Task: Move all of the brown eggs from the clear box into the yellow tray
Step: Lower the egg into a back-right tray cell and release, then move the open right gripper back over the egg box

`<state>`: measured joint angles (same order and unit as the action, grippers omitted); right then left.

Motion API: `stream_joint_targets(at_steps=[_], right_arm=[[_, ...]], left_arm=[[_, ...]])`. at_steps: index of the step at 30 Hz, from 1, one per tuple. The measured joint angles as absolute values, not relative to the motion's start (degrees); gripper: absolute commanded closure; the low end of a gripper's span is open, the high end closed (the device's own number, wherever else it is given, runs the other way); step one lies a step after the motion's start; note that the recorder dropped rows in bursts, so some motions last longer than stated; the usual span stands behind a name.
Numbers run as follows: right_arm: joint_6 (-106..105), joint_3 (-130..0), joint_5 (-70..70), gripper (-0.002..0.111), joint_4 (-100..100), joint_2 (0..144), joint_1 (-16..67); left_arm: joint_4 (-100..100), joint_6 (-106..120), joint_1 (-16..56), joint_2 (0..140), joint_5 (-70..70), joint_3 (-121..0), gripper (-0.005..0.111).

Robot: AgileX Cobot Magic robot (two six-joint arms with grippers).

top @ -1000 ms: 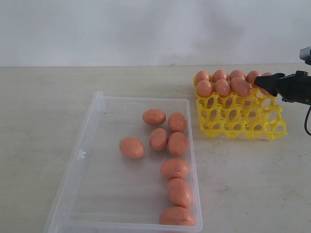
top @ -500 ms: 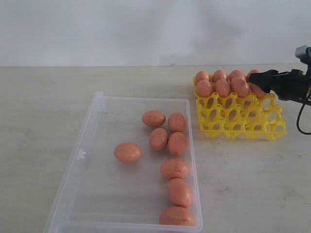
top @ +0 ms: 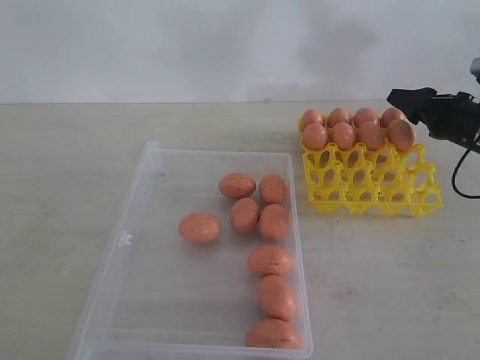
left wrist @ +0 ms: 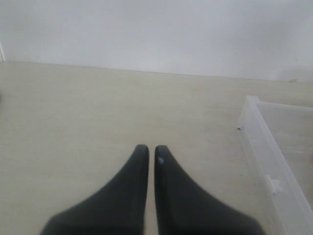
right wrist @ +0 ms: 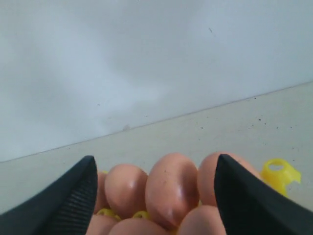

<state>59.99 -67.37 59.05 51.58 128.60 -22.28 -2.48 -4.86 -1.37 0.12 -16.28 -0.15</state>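
Now that your right gripper has drawn back, jaws apart, the brown egg sits in the yellow tray. Your left gripper is pinched together.

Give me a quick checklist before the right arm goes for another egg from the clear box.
1. Right end effector open and empty: ok.
2. It hangs above the yellow tray, touching no egg: ok.
3. Eight brown eggs seated in the tray's two rows nearest the wall: ok.
4. Other two rows of cups free: ok.
5. Clear box emptied: not ok, eight eggs inside.
6. Left end effector shut, outside the box: ok.
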Motion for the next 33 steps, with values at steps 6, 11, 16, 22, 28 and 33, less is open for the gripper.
stream_joint_targets(at_steps=[6, 11, 16, 22, 28, 33], right_arm=[[60.0, -67.4, 59.3, 0.079, 55.3, 126.8, -22.3], [60.5, -67.4, 55.7, 0.109, 67.4, 121.4, -22.2], [66.8, -67.4, 46.6, 0.109, 77.9, 118.1, -22.2], [72.7, -67.3, 41.0, 0.109, 85.0, 118.5, -22.2], [74.2, -67.3, 39.4, 0.109, 85.3, 120.7, -22.2], [76.5, -67.3, 40.8, 0.109, 84.5, 120.7, -22.2]], left_arm=[[-2.5, -4.9, -1.4, 0.1, -16.3, -0.1, 0.103], [-2.5, -4.9, -1.4, 0.1, -16.3, -0.1, 0.103], [-2.5, -4.9, -1.4, 0.1, -16.3, -0.1, 0.103], [-2.5, -4.9, -1.4, 0.1, -16.3, -0.1, 0.103], [-2.5, -4.9, -1.4, 0.1, -16.3, -0.1, 0.103], [-2.5, -4.9, -1.4, 0.1, -16.3, -0.1, 0.103]])
